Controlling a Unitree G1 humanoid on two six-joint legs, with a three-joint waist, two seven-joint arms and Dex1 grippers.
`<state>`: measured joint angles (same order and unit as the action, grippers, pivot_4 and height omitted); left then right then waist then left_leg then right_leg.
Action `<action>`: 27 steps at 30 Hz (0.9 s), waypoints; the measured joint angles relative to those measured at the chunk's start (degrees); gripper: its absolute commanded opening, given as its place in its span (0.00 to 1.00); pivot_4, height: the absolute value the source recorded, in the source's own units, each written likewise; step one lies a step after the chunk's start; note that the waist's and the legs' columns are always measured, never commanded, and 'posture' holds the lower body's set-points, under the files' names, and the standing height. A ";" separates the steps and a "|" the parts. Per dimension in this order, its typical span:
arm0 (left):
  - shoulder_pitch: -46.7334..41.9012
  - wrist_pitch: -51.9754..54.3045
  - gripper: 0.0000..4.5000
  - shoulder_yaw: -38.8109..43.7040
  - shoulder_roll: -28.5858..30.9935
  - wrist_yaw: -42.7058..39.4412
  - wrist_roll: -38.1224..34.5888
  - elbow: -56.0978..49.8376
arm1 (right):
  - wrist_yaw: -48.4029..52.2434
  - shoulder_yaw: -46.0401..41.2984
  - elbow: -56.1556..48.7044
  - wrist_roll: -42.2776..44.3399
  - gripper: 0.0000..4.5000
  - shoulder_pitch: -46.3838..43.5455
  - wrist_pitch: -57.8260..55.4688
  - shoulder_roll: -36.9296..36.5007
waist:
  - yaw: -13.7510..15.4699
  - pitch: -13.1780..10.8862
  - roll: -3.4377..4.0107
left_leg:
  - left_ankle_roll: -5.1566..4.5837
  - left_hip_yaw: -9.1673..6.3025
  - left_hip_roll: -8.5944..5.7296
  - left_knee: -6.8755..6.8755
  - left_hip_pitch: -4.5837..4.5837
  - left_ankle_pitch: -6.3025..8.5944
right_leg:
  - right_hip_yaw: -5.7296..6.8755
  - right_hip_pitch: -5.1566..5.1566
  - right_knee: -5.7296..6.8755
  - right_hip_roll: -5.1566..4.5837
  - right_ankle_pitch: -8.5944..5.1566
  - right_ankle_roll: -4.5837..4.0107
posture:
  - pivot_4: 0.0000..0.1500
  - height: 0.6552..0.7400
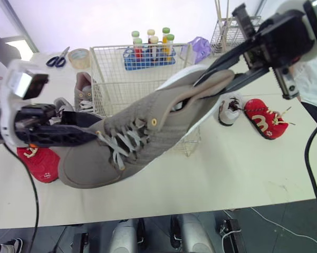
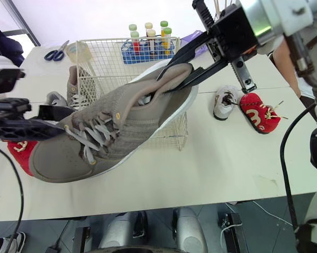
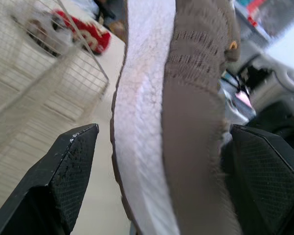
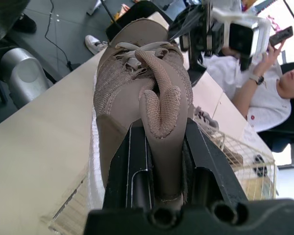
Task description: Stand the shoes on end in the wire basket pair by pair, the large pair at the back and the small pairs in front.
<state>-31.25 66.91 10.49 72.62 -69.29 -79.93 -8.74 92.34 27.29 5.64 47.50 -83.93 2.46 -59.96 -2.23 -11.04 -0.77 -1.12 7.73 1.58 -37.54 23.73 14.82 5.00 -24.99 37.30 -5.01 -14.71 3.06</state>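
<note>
Right gripper (image 2: 164, 84) pinches the big shoe (image 1: 147, 132) by its heel, aloft over the basket's (image 1: 147, 47) front rim; left gripper (image 1: 89, 129) is spread about the toe; we judge no pair stood yet; small shoes (image 1: 266, 120) lie toward both ends of the worktop (image 1: 227, 168).

large taupe shoe (image 1: 147, 132), white sole, pale grey laces: off the table, tilted, toe low toward the left, heel high over the front of the wire basket (image 1: 113, 68). heel collar pinched by the right gripper (image 1: 211, 84), toe between the spread fingers of the left gripper (image 1: 92, 128). basket white, open-topped, upright on the table. second taupe shoe (image 1: 83, 87) lies flat on the table at the basket's left wall, outside. right of the basket, on the table: small grey-and-white shoe (image 1: 229, 110) just beside a small red shoe (image 1: 266, 120). left of it: another red shoe (image 1: 39, 164), partly hidden.
</note>
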 measured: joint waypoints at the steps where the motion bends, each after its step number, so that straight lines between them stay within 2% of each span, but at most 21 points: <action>1: -1.46 0.00 1.00 -1.28 -1.06 -1.20 1.48 -0.17 | 0.00 0.00 -0.18 0.03 0.05 -0.04 -0.04 -0.07 | 0.06 0.00 0.00 | -0.02 -0.01 0.01 -0.12 0.06 0.01 | 0.00 -0.03 0.06 0.00 0.00 0.00 | 1.00 1.00; 4: -4.61 0.17 1.00 -3.22 -3.64 -3.14 3.39 -0.46 | 0.00 0.00 -0.44 0.10 0.05 -0.10 -0.48 -0.07 | 0.14 0.00 0.00 | -0.09 -0.06 0.09 -0.56 0.52 0.05 | 0.05 -0.33 0.30 0.04 0.02 0.05 | 1.00 1.00; 5: -5.42 0.41 0.94 -3.37 -4.66 -3.40 3.51 -0.53 | 0.00 0.00 -0.49 0.10 0.04 -0.10 -0.69 -0.05 | 0.17 0.00 0.00 | -0.11 -0.07 0.09 -0.64 0.62 0.05 | 0.05 -0.40 0.33 0.04 0.05 0.09 | 1.00 1.00; 7: -6.12 1.68 0.81 -3.51 -5.70 -3.15 3.62 -0.46 | 0.00 -0.06 -0.66 0.35 0.04 -0.10 -0.96 -0.10 | 0.21 0.00 0.00 | -0.13 -0.08 0.09 -0.71 0.63 0.06 | 0.04 -0.40 0.38 0.02 0.06 0.11 | 1.00 1.00; 10: -6.36 3.64 0.50 -3.43 -7.04 -1.93 3.66 -0.18 | 0.00 -0.49 -0.77 1.08 0.04 -0.11 -1.84 -0.15 | 0.23 0.00 -0.01 | -0.14 -0.09 0.09 -0.73 0.63 0.06 | 0.04 -0.40 0.40 0.02 0.06 0.11 | 1.00 1.00; 13: -6.18 4.36 0.28 -2.58 -8.16 -0.21 3.71 -0.12 | 0.00 -0.86 -0.78 1.08 0.04 -0.10 -3.43 -0.15 | 0.27 0.00 -0.01 | -0.14 -0.10 0.09 -0.75 0.63 0.06 | 0.04 -0.40 0.44 0.01 0.06 0.11 | 1.00 1.00; 14: -5.85 4.37 0.25 -2.01 -8.62 0.59 3.68 -0.42 | 0.00 -1.07 -0.78 1.01 0.04 -0.10 -4.03 -0.14 | 0.28 0.00 -0.01 | -0.14 -0.10 0.09 -0.76 0.63 0.06 | 0.04 -0.40 0.45 0.01 0.06 0.11 | 1.00 1.00; 17: -3.65 4.61 0.25 0.33 -10.16 2.98 2.55 -2.11 | 0.00 -1.92 -0.85 0.56 0.04 0.02 -6.08 0.01 | 0.36 0.00 -0.01 | -0.14 -0.11 0.09 -0.77 0.63 0.06 | 0.04 -0.40 0.47 0.00 0.06 0.11 | 1.00 1.00; 20: -2.20 4.80 0.25 2.74 -11.70 6.45 0.65 -3.27 | -0.37 -5.18 -0.04 -1.65 0.36 0.34 -10.09 1.12 | 0.59 0.00 -0.01 | -0.14 -0.13 0.09 -0.81 0.62 0.06 | 0.04 -0.39 0.53 -0.01 0.06 0.11 | 1.00 1.00; 25: 3.77 3.18 0.25 11.75 -15.86 17.29 -5.15 -4.44 | -11.28 -15.96 7.45 -6.19 0.95 6.70 -21.85 -0.47 | 1.62 0.03 -0.14 | -0.14 -0.18 0.08 -0.94 0.61 0.06 | 0.05 -0.32 0.55 -0.09 0.07 0.09 | 1.00 1.00; 27: 4.94 0.93 0.25 15.55 -17.74 22.30 -8.22 -5.37 | -16.76 -21.51 8.24 -4.16 0.98 11.80 -29.49 -0.58 | 1.78 0.02 -0.14 | -0.18 -0.27 0.08 -1.09 0.67 0.09 | 0.09 -0.28 0.60 -0.15 0.07 0.08 | 1.00 1.00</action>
<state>-26.31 67.84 26.04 54.88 -46.98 -88.15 -14.11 75.58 5.78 13.88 43.34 -72.13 -27.03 -60.54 -0.45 -11.01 -0.91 -1.30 7.47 1.66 -38.63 24.40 14.91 5.09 -25.27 37.89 -5.16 -14.64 3.14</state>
